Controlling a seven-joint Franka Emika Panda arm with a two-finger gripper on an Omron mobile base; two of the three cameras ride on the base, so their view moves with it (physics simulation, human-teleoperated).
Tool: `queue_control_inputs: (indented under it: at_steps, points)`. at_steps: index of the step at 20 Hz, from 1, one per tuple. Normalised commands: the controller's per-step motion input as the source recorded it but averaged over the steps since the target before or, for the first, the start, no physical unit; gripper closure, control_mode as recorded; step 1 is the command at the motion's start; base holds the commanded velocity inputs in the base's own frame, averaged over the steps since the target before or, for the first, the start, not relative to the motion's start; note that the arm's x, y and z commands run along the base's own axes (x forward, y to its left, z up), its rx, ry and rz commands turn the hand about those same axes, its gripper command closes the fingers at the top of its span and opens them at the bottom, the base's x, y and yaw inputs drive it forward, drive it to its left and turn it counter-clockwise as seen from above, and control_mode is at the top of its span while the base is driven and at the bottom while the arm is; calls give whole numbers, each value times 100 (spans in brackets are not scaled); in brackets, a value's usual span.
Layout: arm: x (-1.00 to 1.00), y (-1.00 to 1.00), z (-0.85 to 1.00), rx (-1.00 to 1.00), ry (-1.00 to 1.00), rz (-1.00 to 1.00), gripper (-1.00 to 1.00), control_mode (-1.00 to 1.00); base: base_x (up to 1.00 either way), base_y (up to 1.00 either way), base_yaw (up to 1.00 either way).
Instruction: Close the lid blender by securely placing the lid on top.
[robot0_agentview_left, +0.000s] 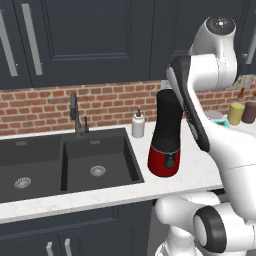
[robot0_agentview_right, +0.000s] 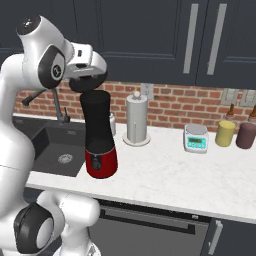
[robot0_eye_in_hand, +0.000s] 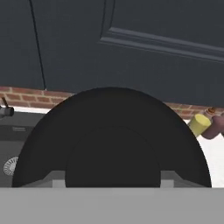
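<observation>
Your hand (robot0_agentview_right: 86, 84) hangs near the top of the blender (robot0_agentview_right: 99, 134). In the hand view the lid (robot0_eye_in_hand: 111, 140) sits big, round and black just past your fingertips (robot0_eye_in_hand: 54, 179), and the hand looks closed on it, though you cannot see the grip itself clearly. In the right base view a dark disc sits under the hand, just at the rim of the black jar; you cannot tell if it touches yet. The blender stands upright on the white table (robot0_agentview_right: 165, 175), its red base beside the dark sink (robot0_agentview_left: 65, 162). Behind it stand a small white soap bottle (robot0_agentview_left: 138, 123) and a paper towel roll (robot0_agentview_right: 136, 119). Farther right are a small scale (robot0_agentview_right: 196, 137), a yellow cup (robot0_agentview_right: 225, 133) and a dark red cup (robot0_agentview_right: 246, 135), against the brick wall (robot0_agentview_left: 45, 105).
</observation>
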Motion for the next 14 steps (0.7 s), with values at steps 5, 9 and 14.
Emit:
queue_control_inputs:
  at_steps: [5,9,14]
  points:
    - [1,21,-29,-2,14,0,100,-100,0,0,0]
    - [15,11,-49,0,8,0,100,-100,0,0,0]
    - [38,10,-17,0,5,0,100,-100,0,0,0]
